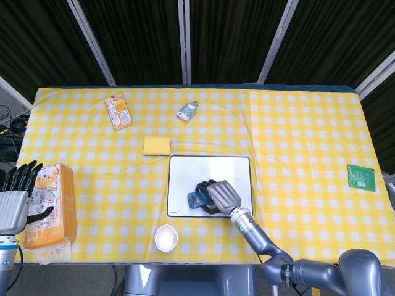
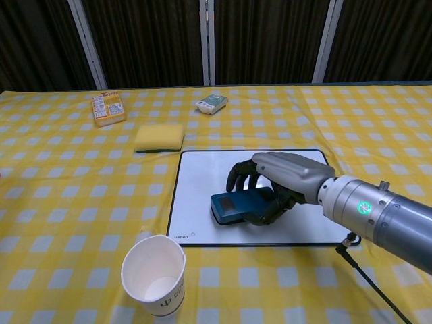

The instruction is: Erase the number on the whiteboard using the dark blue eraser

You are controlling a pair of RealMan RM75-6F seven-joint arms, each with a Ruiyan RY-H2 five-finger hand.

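The whiteboard (image 1: 185, 176) (image 2: 202, 182) lies flat in the middle of the table and its visible surface looks blank white. My right hand (image 1: 218, 195) (image 2: 273, 183) grips the dark blue eraser (image 1: 197, 200) (image 2: 233, 206) and presses it on the board's lower middle part. Fingers wrap over the eraser's top and right end. At the far left edge of the head view, my left hand (image 1: 13, 200) hangs beside the table, fingers spread and holding nothing; the chest view does not show it.
A white paper cup (image 1: 166, 237) (image 2: 154, 276) stands just in front of the board's left corner. A yellow sponge (image 1: 157, 146) (image 2: 159, 137), an orange box (image 1: 118, 111) (image 2: 108, 109), a small packet (image 1: 187, 111) (image 2: 212, 103), a tissue pack (image 1: 50, 206) and a green packet lie around.
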